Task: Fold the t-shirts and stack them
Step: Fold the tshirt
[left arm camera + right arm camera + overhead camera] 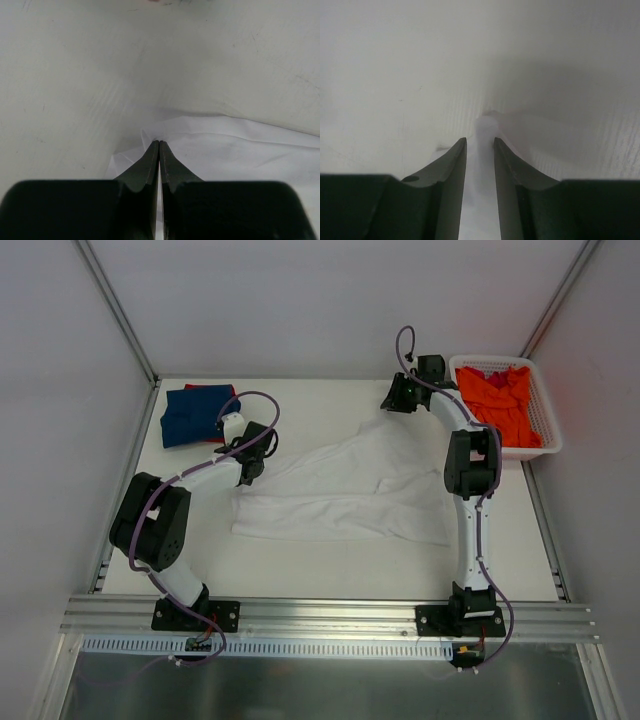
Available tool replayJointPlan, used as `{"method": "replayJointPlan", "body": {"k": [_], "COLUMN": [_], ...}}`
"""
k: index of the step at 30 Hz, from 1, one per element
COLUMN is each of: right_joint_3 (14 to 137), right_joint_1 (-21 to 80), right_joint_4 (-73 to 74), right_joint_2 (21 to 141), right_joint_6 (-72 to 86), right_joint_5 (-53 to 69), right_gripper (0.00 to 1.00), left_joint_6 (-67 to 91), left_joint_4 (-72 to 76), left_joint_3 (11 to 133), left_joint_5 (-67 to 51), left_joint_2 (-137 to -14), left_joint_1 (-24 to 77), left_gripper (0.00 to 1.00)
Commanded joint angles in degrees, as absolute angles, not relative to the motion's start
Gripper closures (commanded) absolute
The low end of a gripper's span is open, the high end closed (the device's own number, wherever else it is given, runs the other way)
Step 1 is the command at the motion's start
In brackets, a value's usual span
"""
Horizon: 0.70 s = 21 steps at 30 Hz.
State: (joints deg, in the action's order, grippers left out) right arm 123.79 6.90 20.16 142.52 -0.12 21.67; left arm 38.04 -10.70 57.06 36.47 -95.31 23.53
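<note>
Two grippers are at one white t-shirt (350, 495), which lies spread and rumpled across the middle of the surface (300, 570). The left gripper (159, 143) is closed tight, its tips pinching the shirt's left edge. The right gripper (479, 140) is at the far end of the shirt, jaws partly apart with a ridge of white cloth running up between them; whether they clamp it or merely straddle it I cannot tell. The step in hand looks like taking two ends to stretch the shirt flat before the first fold. Next, the right gripper needs a firm pinch, then both should draw apart evenly so the cloth lies smooth. A dark blue t-shirt (195, 418) sits folded at the far-left corner, with the edge of a red t-shirt (215, 388) showing beneath it; an orange t-shirt (498, 400) waits in the basket (548, 440) at far right
</note>
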Motion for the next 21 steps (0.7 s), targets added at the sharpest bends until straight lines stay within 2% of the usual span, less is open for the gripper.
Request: {"method": "replayJointPlan", "body": {"k": [1, 4, 8, 12, 21], "right_joint_3": [123.8, 122.8, 122.7, 121.2, 114.4], "right_joint_1": [6.2, 6.1, 5.9, 5.7, 5.7], "right_joint_4": [16.8, 15.6, 15.6, 15.4, 13.4], "right_joint_2": [142.9, 142.5, 142.1, 141.5, 138.2], "right_joint_6": [2.1, 2.7, 3.3, 4.0, 5.5], "right_joint_5": [24.4, 24.9, 25.7, 26.7, 27.3], "right_gripper": [0.69, 0.71, 0.59, 0.53, 0.53], "left_joint_6": [37.4, 37.2, 37.3, 37.4, 37.4], "left_joint_4": [-10.3, -10.4, -10.4, -10.3, -10.4], "left_joint_3": [58.7, 58.9, 59.0, 59.1, 59.2], "left_joint_5": [36.6, 36.6, 36.5, 36.3, 36.0], "left_joint_2": [-95.4, -95.6, -95.9, -95.9, -95.5], "left_joint_1": [23.1, 23.1, 23.1, 23.0, 22.9], "left_gripper": [1.0, 1.0, 1.0, 1.0, 1.0]}}
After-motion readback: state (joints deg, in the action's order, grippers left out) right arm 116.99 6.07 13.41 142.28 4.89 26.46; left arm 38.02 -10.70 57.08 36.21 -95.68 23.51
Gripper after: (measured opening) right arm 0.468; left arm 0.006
